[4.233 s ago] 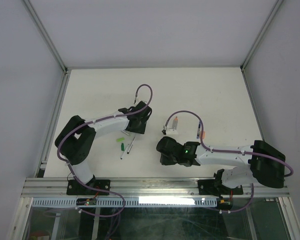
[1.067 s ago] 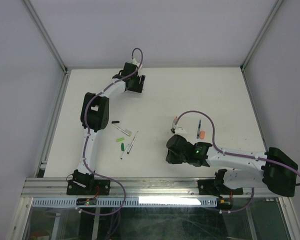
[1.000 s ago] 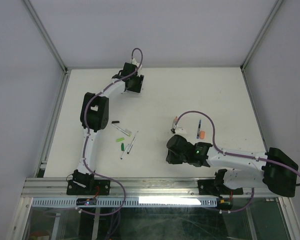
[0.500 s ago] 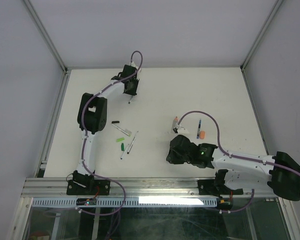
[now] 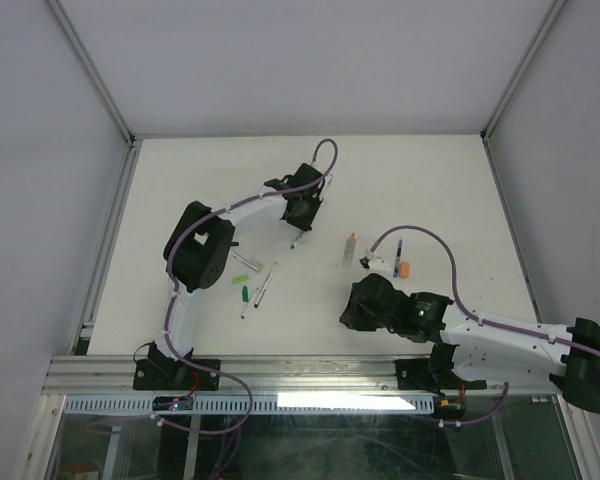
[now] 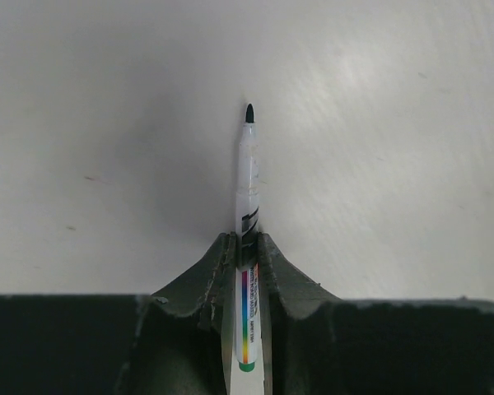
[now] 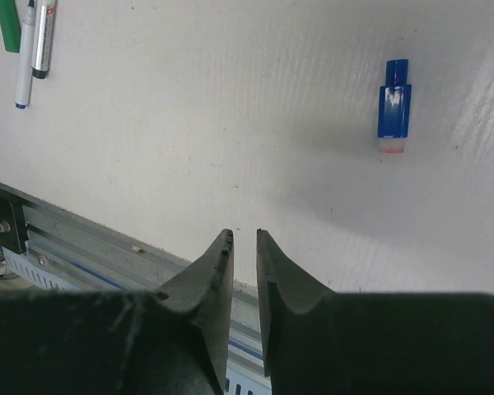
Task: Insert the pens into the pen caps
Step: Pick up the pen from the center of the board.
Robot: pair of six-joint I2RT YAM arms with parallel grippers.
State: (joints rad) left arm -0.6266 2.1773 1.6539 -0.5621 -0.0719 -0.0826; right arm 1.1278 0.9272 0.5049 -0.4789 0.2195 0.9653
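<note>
The pen (image 6: 247, 177) is clenched in my left gripper (image 6: 245, 244). Its white barrel is pinched between both fingers and its dark tip points to twelve o'clock, with the white table (image 6: 395, 123) behind it. From above, other pens (image 5: 263, 287) and green caps (image 5: 243, 294) lie on the table at seven o'clock of that gripper. My right gripper (image 7: 243, 239) grasps nothing, its jaws a sliver apart. A blue cap (image 7: 393, 109) lies at one o'clock of it, well apart.
</note>
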